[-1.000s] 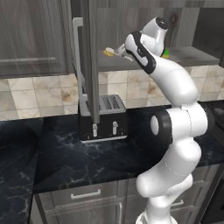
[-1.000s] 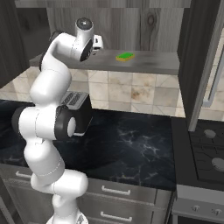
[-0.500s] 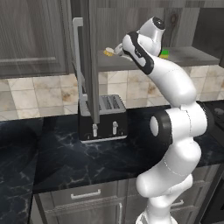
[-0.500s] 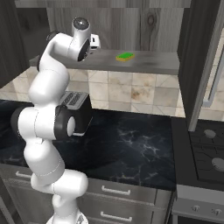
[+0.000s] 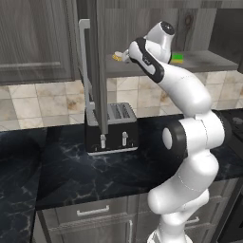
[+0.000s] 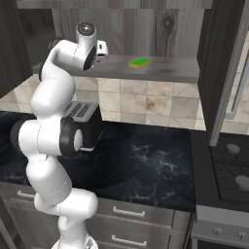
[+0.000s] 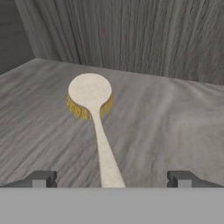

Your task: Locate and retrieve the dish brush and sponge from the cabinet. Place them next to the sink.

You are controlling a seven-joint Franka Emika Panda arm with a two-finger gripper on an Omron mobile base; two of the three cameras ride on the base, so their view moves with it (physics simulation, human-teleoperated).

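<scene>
The cabinet stands open, its door (image 5: 98, 71) edge-on with a silver bar handle (image 5: 84, 71). On its shelf (image 6: 165, 70) lies the dish brush (image 7: 89, 89), a white handle running from a round head with yellow bristles (image 5: 117, 57). My gripper (image 7: 111, 179) is open just above the shelf, with the handle's near end lying between the two fingertips (image 7: 41, 178), untouched. Farther right on the same shelf sits the green sponge (image 5: 177, 58) (image 6: 139, 62), apart from the hand (image 6: 101, 47). A darker patch at the counter's far left (image 5: 16, 152) could be the sink; I cannot tell.
A black toaster (image 5: 111, 126) (image 6: 82, 114) stands on the dark marble counter (image 6: 146, 160) right below the shelf. A stove (image 6: 233, 165) adjoins the counter on the right, under a second open door (image 6: 219, 73). Drawers (image 5: 90, 211) run below.
The hand has edged a little left and down toward the brush. The jaws stayed open; brush and sponge have not moved.
</scene>
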